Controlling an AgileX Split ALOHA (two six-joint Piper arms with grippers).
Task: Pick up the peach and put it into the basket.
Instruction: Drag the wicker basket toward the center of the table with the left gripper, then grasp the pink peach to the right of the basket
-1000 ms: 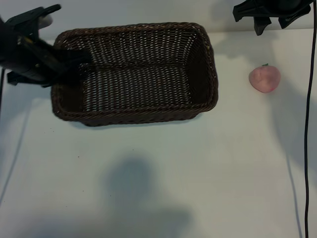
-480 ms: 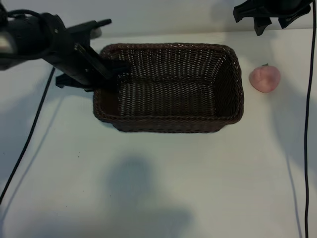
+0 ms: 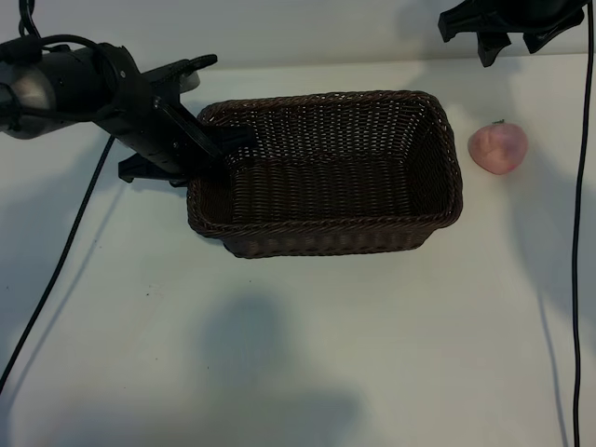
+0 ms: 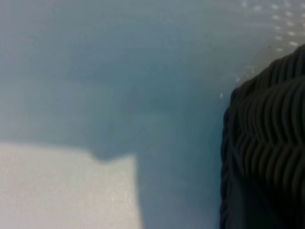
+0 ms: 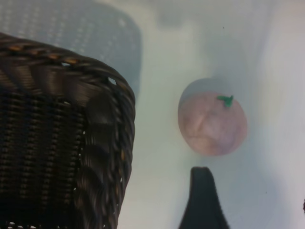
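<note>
Exterior view: I look steeply down on the white table [image 3: 307, 345] from well above, taking in the whole dark-brown woven wicker basket [image 3: 326, 177] and the small pale-pink peach [image 3: 497, 148].
Left wrist view: I sit very close to the basket's outer wall [image 4: 267, 143], with table beside it.
Right wrist view: I face down, near the basket's braided corner [image 5: 95, 95] and the peach [image 5: 212, 123].
Shared: all three views show basket and table; exterior and right wrist share the peach.

The basket [image 3: 326, 172] is rough dark-brown woven wicker, the peach [image 3: 497, 148] matt pale pink, the worktop [image 3: 372, 354] smooth white.
</note>
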